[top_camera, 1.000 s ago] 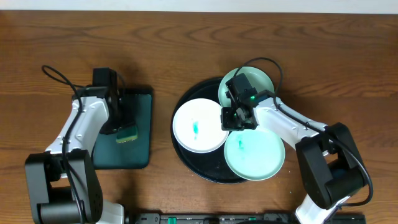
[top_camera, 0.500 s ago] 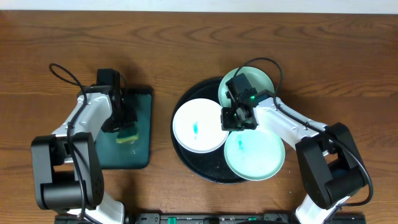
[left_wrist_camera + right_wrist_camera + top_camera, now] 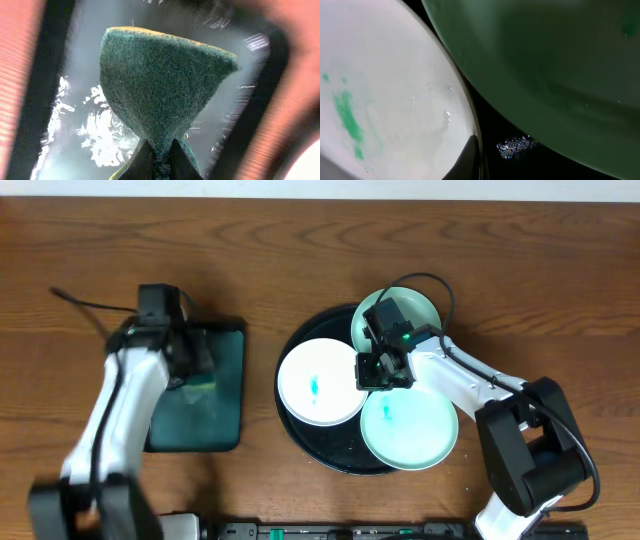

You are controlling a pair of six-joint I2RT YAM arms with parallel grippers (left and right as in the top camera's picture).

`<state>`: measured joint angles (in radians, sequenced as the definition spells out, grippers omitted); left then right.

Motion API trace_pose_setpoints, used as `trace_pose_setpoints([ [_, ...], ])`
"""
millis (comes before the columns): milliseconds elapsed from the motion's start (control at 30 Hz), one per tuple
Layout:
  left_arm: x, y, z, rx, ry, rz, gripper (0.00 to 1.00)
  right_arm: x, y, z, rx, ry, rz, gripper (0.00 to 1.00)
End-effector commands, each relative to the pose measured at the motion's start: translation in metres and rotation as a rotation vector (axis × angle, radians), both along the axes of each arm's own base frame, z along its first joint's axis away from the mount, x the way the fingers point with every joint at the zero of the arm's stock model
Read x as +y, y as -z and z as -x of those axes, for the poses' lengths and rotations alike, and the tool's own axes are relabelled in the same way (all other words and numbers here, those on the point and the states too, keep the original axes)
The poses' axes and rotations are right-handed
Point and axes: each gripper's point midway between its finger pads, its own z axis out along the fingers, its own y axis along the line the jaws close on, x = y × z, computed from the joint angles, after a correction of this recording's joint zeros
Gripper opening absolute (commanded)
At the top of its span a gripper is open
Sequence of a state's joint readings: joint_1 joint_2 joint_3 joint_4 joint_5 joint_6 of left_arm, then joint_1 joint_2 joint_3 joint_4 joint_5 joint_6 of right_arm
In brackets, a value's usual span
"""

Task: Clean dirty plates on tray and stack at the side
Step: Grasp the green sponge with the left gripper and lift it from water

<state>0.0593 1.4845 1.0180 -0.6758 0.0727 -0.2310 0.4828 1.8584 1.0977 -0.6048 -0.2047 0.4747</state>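
Three plates lie on the round black tray [image 3: 300, 445]: a white plate [image 3: 318, 383] on the left, a mint plate [image 3: 408, 425] at the front right and another mint plate [image 3: 410, 308] at the back. The white and front mint plates carry teal smears. My right gripper [image 3: 372, 370] is shut on the white plate's right rim [image 3: 385, 100], with one dark finger [image 3: 469, 159] lying on it beside the mint plate [image 3: 545, 65]. My left gripper [image 3: 160, 162] is shut on a green and yellow sponge [image 3: 160, 80], held over the wet green tray [image 3: 200, 415].
The rectangular dark-green tray [image 3: 75, 100] glistens with water under the sponge. Brown wooden tabletop [image 3: 300, 240] surrounds both trays. A few water drops [image 3: 515, 146] sit on the black tray between the plates.
My left gripper has closed on the sponge and the left arm has swung, blurred, lifting it from the green tray. The right arm and the plates have not moved.
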Motion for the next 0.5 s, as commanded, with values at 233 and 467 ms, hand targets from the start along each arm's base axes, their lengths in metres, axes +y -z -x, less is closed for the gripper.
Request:
trace_pose_setpoints([
  [233, -0.017, -0.145, 0.018, -0.489, 0.120, -0.063, 0.07, 0.000, 0.006, 0.008, 0.032, -0.009, 0.007, 0.01],
  [467, -0.019, -0.198, 0.042, -0.686, 0.144, -0.093, 0.07, 0.001, 0.006, 0.009, 0.033, -0.012, 0.008, 0.01],
])
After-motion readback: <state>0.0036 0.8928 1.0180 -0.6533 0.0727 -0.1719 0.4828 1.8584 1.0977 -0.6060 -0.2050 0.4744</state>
